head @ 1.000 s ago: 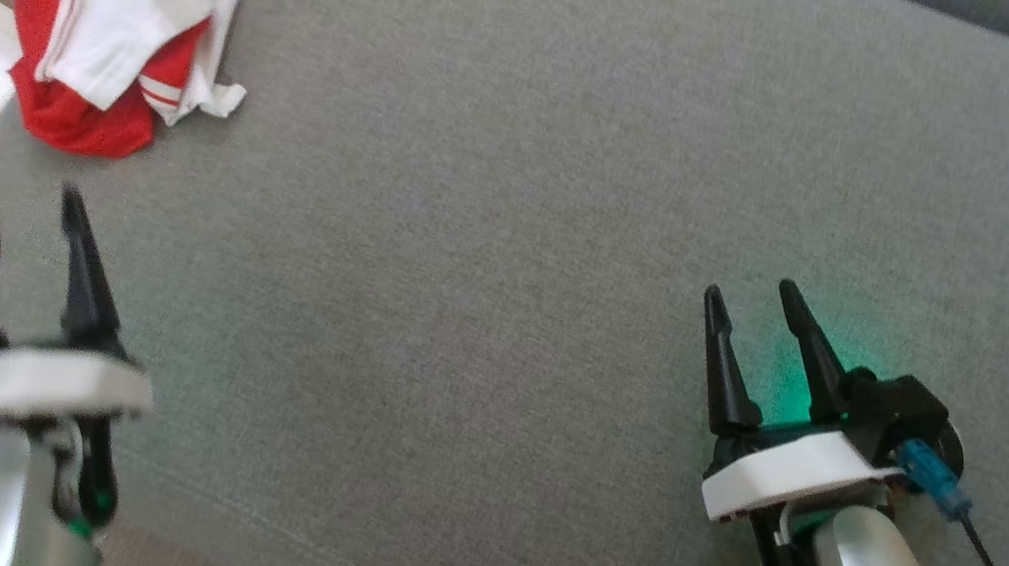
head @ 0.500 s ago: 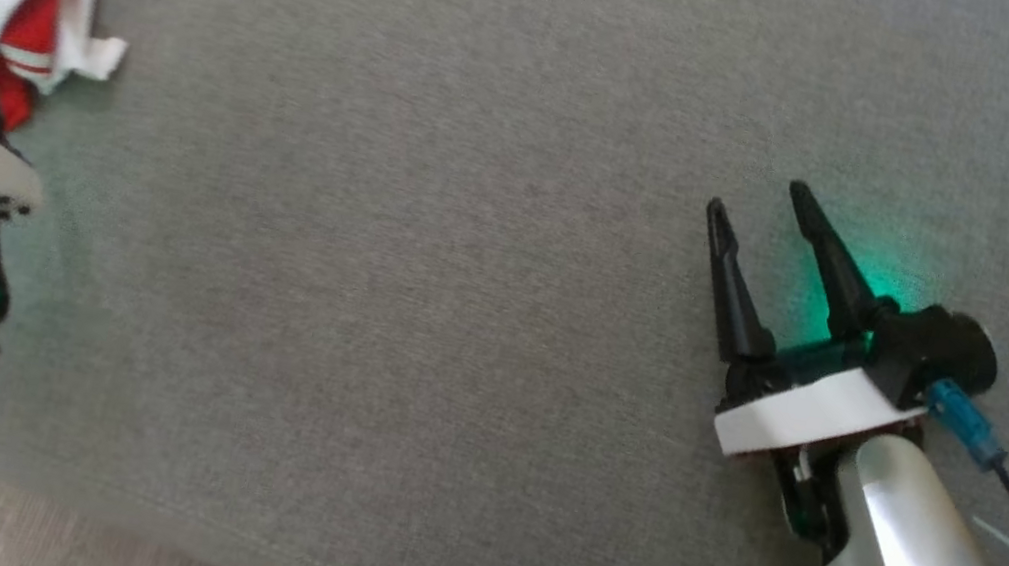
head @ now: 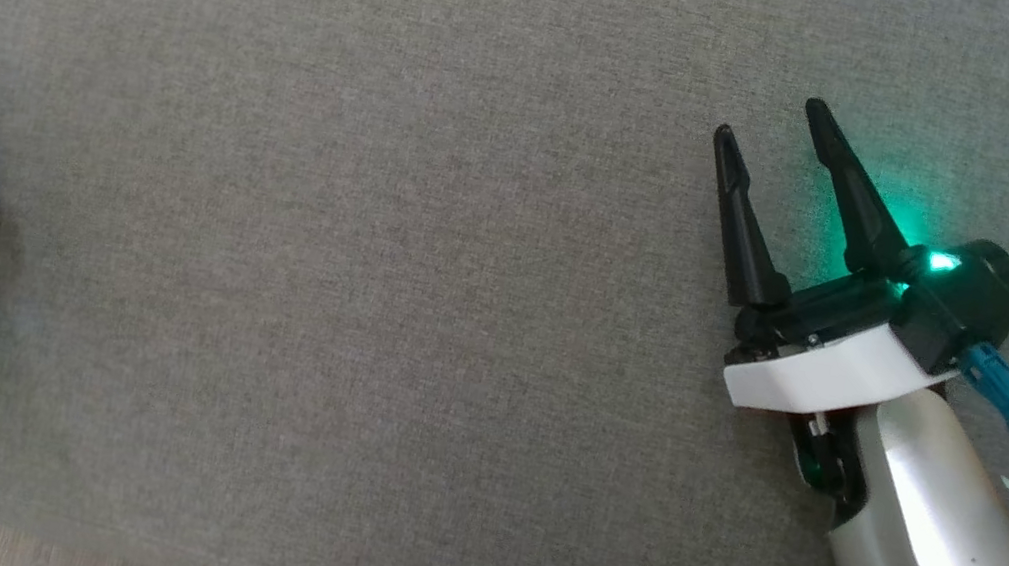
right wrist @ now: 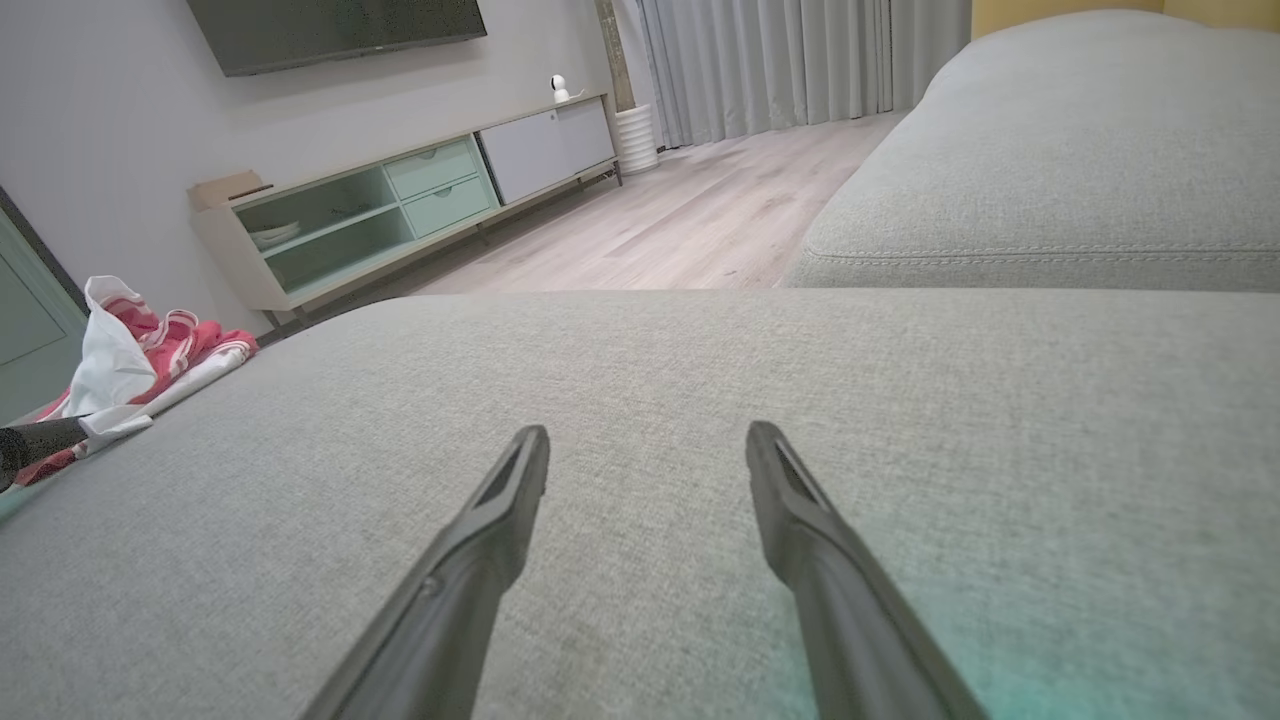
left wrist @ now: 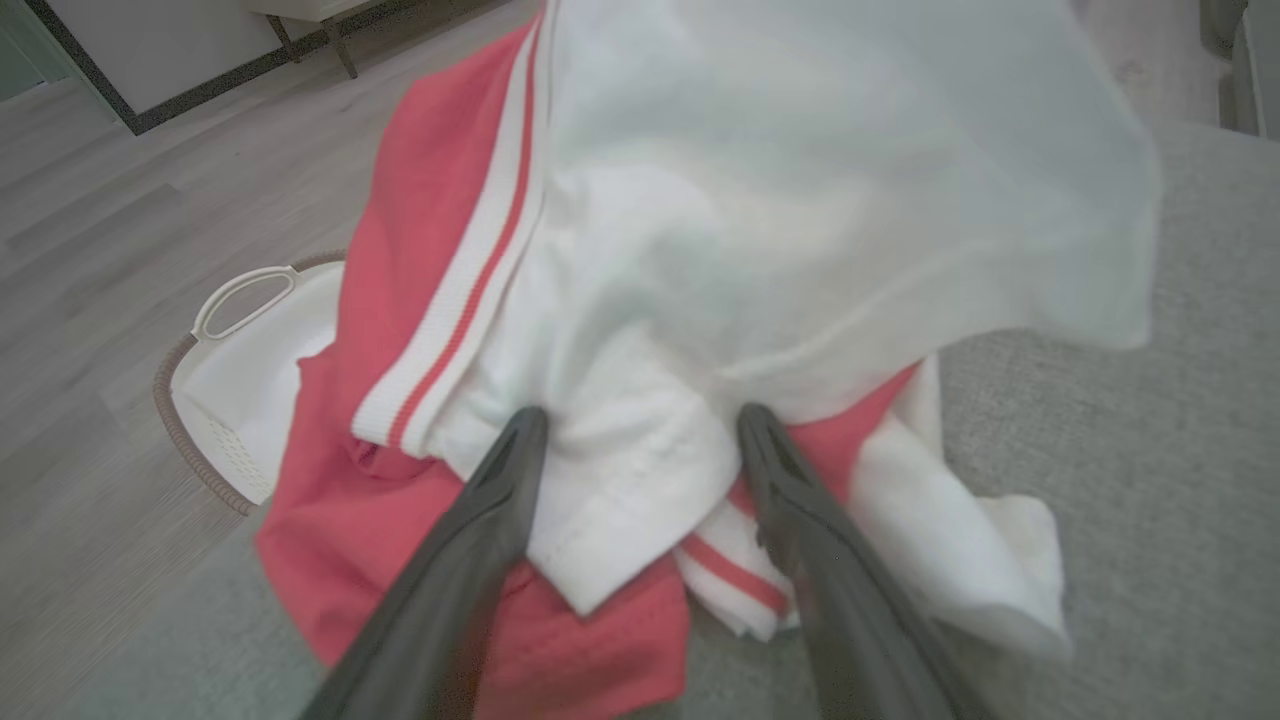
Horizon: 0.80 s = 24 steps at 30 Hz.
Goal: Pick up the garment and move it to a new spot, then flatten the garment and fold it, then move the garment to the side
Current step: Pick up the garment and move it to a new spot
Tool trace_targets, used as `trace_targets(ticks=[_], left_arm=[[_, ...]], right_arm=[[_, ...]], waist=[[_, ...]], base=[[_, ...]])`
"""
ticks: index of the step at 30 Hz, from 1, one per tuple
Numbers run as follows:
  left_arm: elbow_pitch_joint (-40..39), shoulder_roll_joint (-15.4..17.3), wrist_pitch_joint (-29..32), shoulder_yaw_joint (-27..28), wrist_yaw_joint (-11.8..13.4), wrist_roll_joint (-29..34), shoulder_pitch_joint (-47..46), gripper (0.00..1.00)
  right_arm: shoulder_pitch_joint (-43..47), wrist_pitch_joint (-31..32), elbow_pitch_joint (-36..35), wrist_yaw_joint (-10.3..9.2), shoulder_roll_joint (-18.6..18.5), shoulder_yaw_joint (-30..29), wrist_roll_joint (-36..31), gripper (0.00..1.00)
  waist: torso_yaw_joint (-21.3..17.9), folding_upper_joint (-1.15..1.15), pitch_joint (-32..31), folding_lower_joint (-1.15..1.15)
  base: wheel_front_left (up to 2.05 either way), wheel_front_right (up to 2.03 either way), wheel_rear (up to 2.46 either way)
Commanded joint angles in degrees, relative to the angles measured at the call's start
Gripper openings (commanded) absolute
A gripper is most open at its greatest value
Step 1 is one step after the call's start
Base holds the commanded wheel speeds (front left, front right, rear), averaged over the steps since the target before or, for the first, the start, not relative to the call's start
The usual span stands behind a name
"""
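At the left edge of the sofa (head: 368, 251) lies the garment (left wrist: 700, 200), a crumpled red and white heap, with a white basket (left wrist: 245, 285) on the floor (left wrist: 90, 200) just beyond it. The left gripper (left wrist: 640, 415) is right at the heap, jaws apart, one finger on each side of a white fold. The tips seem to touch the cloth, though blur makes that hard to confirm. The right gripper (head: 768, 120) is well apart from the garment over bare grey fabric, jaws apart and holding nothing, a green light glowing at its base. In its wrist view the garment sits far left, with a low cabinet (right wrist: 400, 200) against the wall behind.
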Motion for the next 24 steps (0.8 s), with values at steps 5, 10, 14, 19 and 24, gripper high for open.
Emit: trace_targets(ticks=[5, 10, 14, 19, 24], left_arm=[[2.87, 3.99, 1.80, 0.35, -0.98, -0.92, -1.94, 0.00], [1.75, 5.11, -2.34, -1.63, -2.11, 0.52, -3.93, 0.00], [-2.73, 5.87, -4.95, -4.97, -3.42, 3.06, -7.55, 0.00], [-9.67, 4.85, -5.84, -9.70, -5.10, 4.73, -10.33, 0.00], [-15.85, 1.64, -5.76, -13.96, -5.57, 4.40, -10.09, 0.00]], right_arm=[[1.78, 0.15, 1.75, 0.39, -1.61, -0.19, 0.66, 1.00], [1.48, 0.15, 2.30, 0.39, -0.51, -0.11, 1.19, 1.00], [1.77, 0.15, 3.02, 0.39, 0.67, -0.50, 1.69, 1.00], [3.04, 0.15, 4.12, 0.39, 2.73, -1.12, 2.71, 1.00], [4.22, 0.15, 4.88, 0.39, 4.10, -1.77, 3.37, 1.00]], waist=[[-0.20, 0.00, 0.75, 0.00], [-0.40, 0.00, -1.01, 0.00], [-0.83, 0.00, -3.46, 0.00], [-3.04, 0.00, -7.65, 0.00], [-6.19, 0.00, -10.73, 0.00]], base=[[0.00, 0.00, 0.00], [0.00, 0.00, 0.00], [0.00, 0.00, 0.00], [0.00, 0.00, 0.00], [0.00, 0.00, 0.00]])
